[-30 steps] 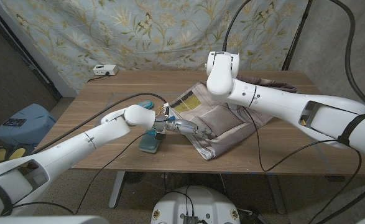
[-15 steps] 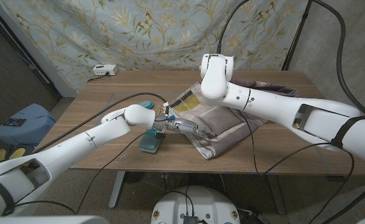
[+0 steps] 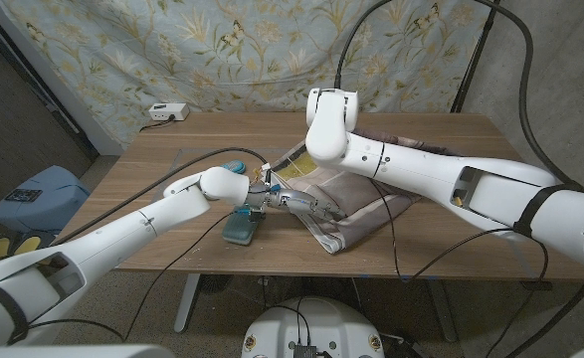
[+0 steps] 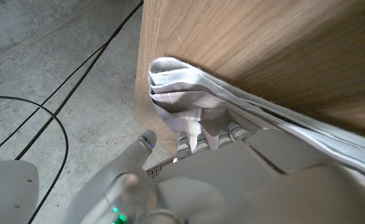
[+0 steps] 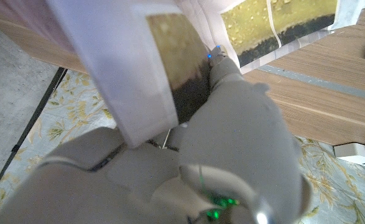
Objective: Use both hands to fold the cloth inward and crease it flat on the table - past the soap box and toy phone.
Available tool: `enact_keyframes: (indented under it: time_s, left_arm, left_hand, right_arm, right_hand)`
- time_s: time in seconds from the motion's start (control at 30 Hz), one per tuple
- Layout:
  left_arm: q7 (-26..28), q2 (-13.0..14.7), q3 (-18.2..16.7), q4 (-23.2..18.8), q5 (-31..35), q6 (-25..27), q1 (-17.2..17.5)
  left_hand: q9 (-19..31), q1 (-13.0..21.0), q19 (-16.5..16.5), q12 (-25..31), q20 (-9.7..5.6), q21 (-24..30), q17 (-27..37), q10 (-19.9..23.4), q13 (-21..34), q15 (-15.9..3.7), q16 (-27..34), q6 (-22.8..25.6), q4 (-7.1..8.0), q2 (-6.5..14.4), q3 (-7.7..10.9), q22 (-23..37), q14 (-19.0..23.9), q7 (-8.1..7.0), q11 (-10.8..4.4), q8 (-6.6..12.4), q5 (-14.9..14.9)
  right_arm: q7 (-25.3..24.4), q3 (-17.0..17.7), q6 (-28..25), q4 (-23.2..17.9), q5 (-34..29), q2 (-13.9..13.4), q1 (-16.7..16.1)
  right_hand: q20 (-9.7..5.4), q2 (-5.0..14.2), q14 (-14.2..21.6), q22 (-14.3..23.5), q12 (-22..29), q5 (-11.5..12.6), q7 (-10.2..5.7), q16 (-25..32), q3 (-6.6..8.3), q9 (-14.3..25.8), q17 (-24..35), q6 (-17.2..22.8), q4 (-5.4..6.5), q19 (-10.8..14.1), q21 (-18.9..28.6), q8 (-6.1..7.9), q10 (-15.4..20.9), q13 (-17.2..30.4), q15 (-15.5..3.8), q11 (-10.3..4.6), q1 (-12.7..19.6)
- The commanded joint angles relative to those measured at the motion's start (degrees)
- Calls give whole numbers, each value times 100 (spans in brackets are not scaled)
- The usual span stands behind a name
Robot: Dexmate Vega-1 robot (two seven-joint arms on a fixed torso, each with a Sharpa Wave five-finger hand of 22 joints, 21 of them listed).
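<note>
The beige and grey cloth (image 3: 346,204) lies bunched at the table's middle, with a yellow patterned panel (image 3: 299,167) at its far left. My left hand (image 3: 290,203) reaches onto its near left edge. In the left wrist view its fingertips (image 4: 188,142) press into the cloth's folds (image 4: 176,93) while the thumb stands free. My right wrist (image 3: 328,124) hangs over the cloth's far edge. My right hand (image 5: 232,124) grips the yellow panel (image 5: 275,25) there. The dark teal soap box (image 3: 240,231) sits left of my left hand. The teal toy phone (image 3: 234,165) lies farther back.
The wooden table (image 3: 172,139) has bare wood on its left. A white power box (image 3: 167,112) sits at the far left corner and black cables run over the tabletop. A patterned curtain hangs behind. A blue crate (image 3: 33,194) stands on the floor to the left.
My right arm has swung toward the robot's left over the cloth, drawing the cloth's far right part inward. My left hand has stayed where it was.
</note>
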Motion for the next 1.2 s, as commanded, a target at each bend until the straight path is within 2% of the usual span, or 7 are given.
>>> enact_keyframes:
  time_s: [0.03, 0.43, 0.57, 0.63, 0.77, 0.97, 1.2]
  left_arm:
    - [10, -78, 8, 234, -35, -242, -32]
    - [132, -148, -50, 427, -81, -425, -23]
    - [158, -183, -54, 534, -95, -553, -21]
    - [169, -189, -59, 560, -104, -577, -16]
    - [194, -197, -77, 653, -133, -662, -3]
    - [203, -224, -86, 723, -157, -699, -12]
    - [195, -244, -91, 785, -198, -687, -24]
  left_hand:
    - [25, 76, 16, 2, 28, -23, 15, -7, 6, 3, -1, -8, -50, -16, 10, 15, -92, -54, -9, 7, 8]
    - [24, 97, 15, 0, 36, -25, 17, -12, 5, 20, 0, -11, -68, -10, 3, 15, -96, -45, -9, 6, 9]
    - [25, 106, 13, -1, 30, -26, 18, -16, 5, 14, 0, -8, -74, -8, -2, 15, -98, -48, -14, 7, 9]
    - [25, 109, 15, -2, 42, -25, 18, -17, 5, 30, 2, -12, -75, -6, -2, 15, -96, -31, 5, 5, 9]
    - [25, 116, 13, -2, 32, -26, 19, -20, 5, 17, 2, -6, -80, -3, -5, 15, -98, -46, -7, 7, 9]
    - [24, 128, 11, -1, 40, -28, 20, -19, 5, 23, 3, -4, -86, 0, -12, 15, -100, -37, 0, 7, 9]
    - [25, 136, 13, -1, 46, -27, 20, -20, 4, 47, 1, -11, -90, 1, -17, 15, -105, -30, 12, 4, 10]
  right_arm:
    - [-130, -138, 0, 588, 247, 500, 127]
    - [-838, -477, 0, 1225, 1416, 971, 543]
    - [-1218, -634, 3, 1578, 2041, 1205, 730]
    - [-1366, -700, 0, 1614, 2285, 1230, 799]
    - [-1863, -888, 0, 1861, 2988, 1415, 965]
    - [-2582, -1046, 0, 1987, 3988, 1503, 1146]
    - [-3399, -1186, 43, 2318, 5133, 1677, 1341]
  right_hand:
    - [55, 42, 37, 34, 7, -23, 26, -11, -12, 18, 33, 10, 12, -2, 18, -45, 2, 59, -379, 18, 92]
    - [119, 62, 19, 37, 13, -48, 49, -17, -25, 36, 55, -6, 23, 10, 15, -65, -47, 118, -369, 47, 113]
    - [146, 69, 10, 38, 17, -60, 72, -21, -29, 44, 60, -26, 23, 29, 18, -78, -61, 141, -365, 72, 126]
    - [171, 72, 5, 38, 16, -66, 89, -22, -31, 51, 64, -44, 24, 45, 23, -86, -75, 152, -363, 74, 131]
    - [201, 84, -8, 39, 18, -78, 91, -26, -32, 65, 70, -42, 23, 73, 30, -87, -91, 173, -363, 95, 148]
    - [234, 97, -21, 39, -10, -102, 115, -26, -40, 80, 86, -60, 26, 101, 32, -104, -114, 153, -357, 96, 163]
    - [244, 99, -20, 40, -15, -119, 112, -19, -53, 88, 101, -69, 31, 117, 32, -116, -133, 165, -346, 118, 166]
